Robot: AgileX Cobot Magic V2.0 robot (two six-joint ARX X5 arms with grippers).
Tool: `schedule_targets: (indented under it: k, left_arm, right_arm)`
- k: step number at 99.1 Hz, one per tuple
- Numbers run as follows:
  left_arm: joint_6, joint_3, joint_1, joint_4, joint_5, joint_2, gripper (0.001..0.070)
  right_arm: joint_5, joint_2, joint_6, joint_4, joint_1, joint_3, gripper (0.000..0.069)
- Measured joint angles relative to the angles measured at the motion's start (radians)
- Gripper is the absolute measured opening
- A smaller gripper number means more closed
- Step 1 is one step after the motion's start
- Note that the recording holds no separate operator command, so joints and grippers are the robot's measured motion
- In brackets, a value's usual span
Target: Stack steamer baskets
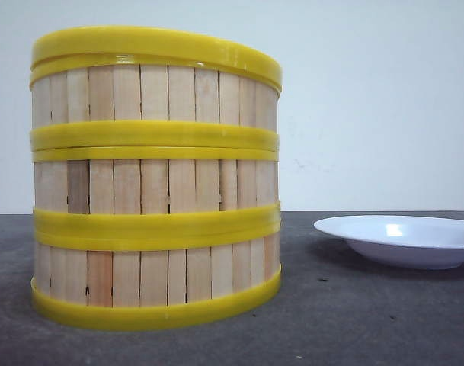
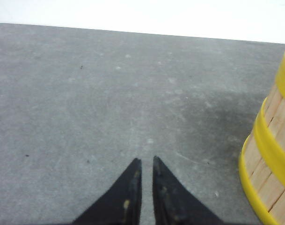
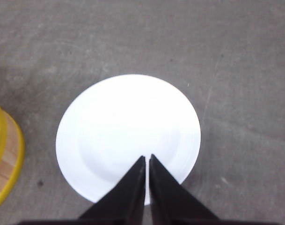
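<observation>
Three steamer baskets (image 1: 155,177) stand stacked one on another in the front view, left of centre, with pale slat walls and yellow rims. The stack's edge also shows in the left wrist view as steamer baskets (image 2: 272,161) and in the right wrist view as a basket (image 3: 4,157). My left gripper (image 2: 147,160) hovers over bare grey table beside the stack, its black fingers nearly together with nothing between them. Shut and empty, my right gripper (image 3: 147,157) hangs above the white plate. Neither gripper shows in the front view.
A white shallow plate (image 1: 403,240) sits on the grey table (image 1: 353,320) to the right of the stack; it also shows as the plate (image 3: 109,122) under my right gripper. A pale wall lies behind the table.
</observation>
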Motion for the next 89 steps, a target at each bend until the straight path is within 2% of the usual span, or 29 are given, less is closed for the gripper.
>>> schedule_targets:
  k: [52, 60, 72, 89]
  left_arm:
    - [0.000, 0.000, 0.000, 0.000, 0.000, 0.000, 0.0015]
    - [0.000, 0.000, 0.000, 0.000, 0.000, 0.000, 0.0015]
    - [0.000, 0.000, 0.000, 0.000, 0.000, 0.000, 0.0015]
    - [0.000, 0.000, 0.000, 0.000, 0.000, 0.000, 0.0015]
  right_arm:
    - [0.000, 0.000, 0.000, 0.018, 0.000, 0.000, 0.0007]
    - [0.026, -0.021, -0.004, 0.043, 0.001, -0.012, 0.0007]
    - [0.064, -0.150, -0.029, 0.175, 0.001, -0.121, 0.0007]
    - [0.073, -0.397, -0.039, 0.403, 0.001, -0.430, 0.0007]
